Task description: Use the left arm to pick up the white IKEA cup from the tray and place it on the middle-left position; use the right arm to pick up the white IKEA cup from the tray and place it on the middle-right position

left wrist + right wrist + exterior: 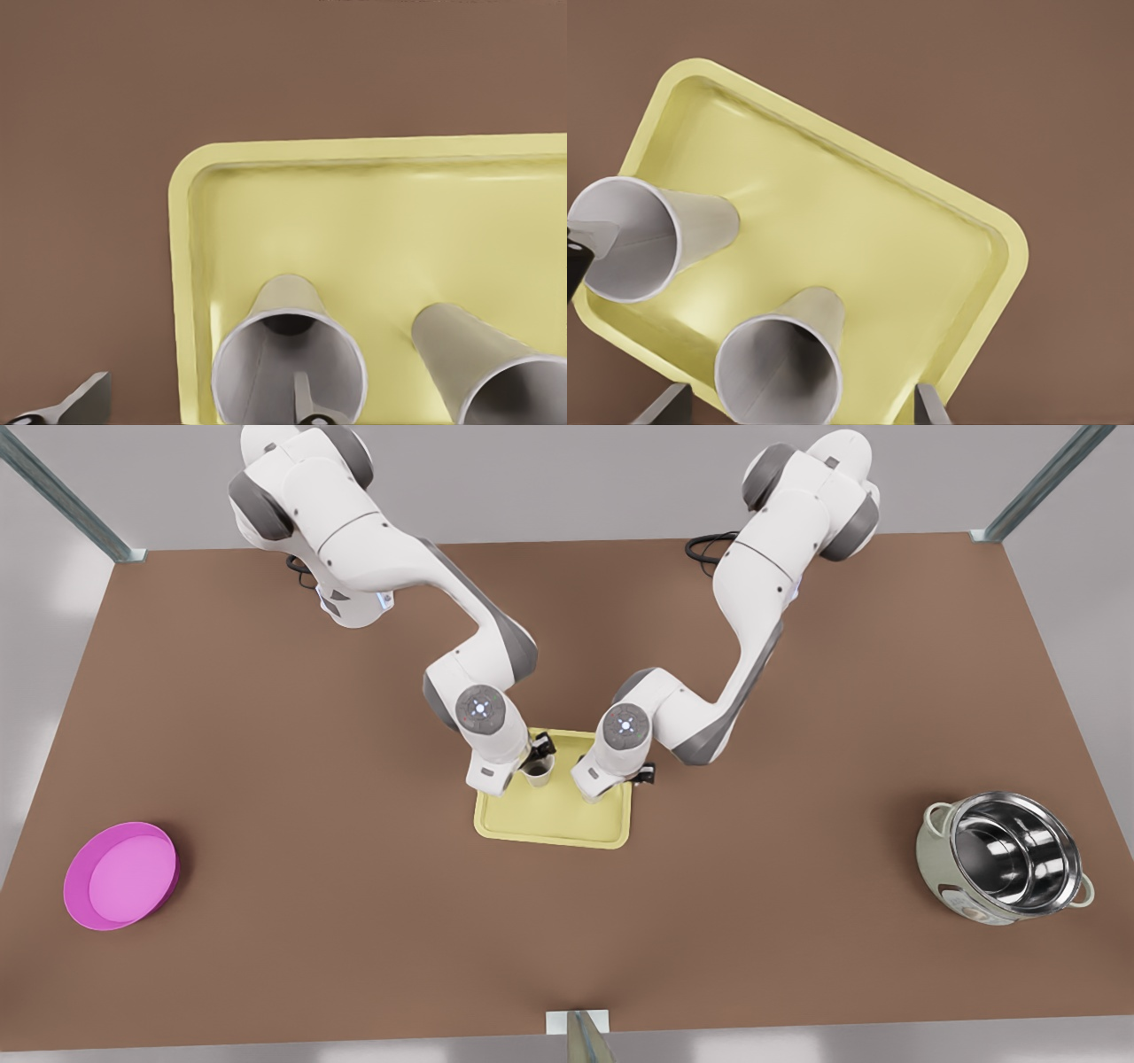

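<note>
Nearest us, smooth tapered white cups (288,354) (780,367) stand upright on the glossy pale yellow tray (554,824) mid-bench (354,921). Our left gripper (199,403) straddles one cup's rim, unclenched; our right gripper (797,407) spreads around the other.

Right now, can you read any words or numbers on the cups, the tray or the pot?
No readable text anywhere.
Left cup: plain white, no brand mark.
Right cup: plain too.
Tray: plain yellow.
Pot: small reddish marks low on its side, too blurred to read.
Pink dish: blank.
</note>
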### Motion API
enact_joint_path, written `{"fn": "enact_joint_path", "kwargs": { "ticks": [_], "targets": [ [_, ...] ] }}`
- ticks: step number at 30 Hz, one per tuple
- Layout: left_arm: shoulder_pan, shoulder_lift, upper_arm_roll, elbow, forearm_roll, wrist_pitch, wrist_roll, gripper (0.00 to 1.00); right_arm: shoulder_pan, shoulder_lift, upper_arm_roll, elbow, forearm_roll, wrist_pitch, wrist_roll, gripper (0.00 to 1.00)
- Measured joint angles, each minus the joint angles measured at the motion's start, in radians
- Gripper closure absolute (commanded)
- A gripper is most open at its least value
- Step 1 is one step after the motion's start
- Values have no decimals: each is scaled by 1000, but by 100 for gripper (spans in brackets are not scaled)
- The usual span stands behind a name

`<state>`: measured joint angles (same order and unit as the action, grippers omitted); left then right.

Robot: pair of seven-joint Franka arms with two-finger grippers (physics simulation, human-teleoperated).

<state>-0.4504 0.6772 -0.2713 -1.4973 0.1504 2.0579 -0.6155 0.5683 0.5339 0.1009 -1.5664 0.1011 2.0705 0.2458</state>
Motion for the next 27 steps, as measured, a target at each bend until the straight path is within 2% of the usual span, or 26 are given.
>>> {"fn": "enact_joint_path", "kwargs": {
  "ticks": [9, 11, 13, 14, 16, 18, 23, 25, 27],
  "targets": [
    [-2, 64, 3, 2, 25, 65, -102, 0, -2, -10, 0, -113, -4, 77, 50, 4],
    [-2, 70, 3, 10, 30, 76, -121, 9, 0, -11, 2, -132, -4, 96, 58, 4],
    [-1, 73, 3, 13, 32, 84, -138, 33, 2, -11, 3, -153, -4, 115, 65, 4],
    [-1, 74, 3, 14, 32, 87, -146, 42, 6, -11, 3, -163, -4, 127, 68, 4],
    [-1, 81, 3, 16, 30, 101, -163, 50, 12, -7, 4, -172, -3, 147, 75, 4],
    [-1, 83, 2, 16, 29, 113, -179, 64, 14, -2, 5, -174, -3, 164, 80, 4],
    [4, 77, 3, 37, 28, 125, -215, 77, 5, 6, -2, -176, -6, 189, 89, 4],
    [12, 65, 8, 50, 28, 121, -227, 77, 3, 8, -4, -181, -6, 194, 90, 4],
    [71, 53, 0, 127, 28, 70, -234, 77, 3, 16, -4, -182, -7, 202, 91, 4]
  ]
}}
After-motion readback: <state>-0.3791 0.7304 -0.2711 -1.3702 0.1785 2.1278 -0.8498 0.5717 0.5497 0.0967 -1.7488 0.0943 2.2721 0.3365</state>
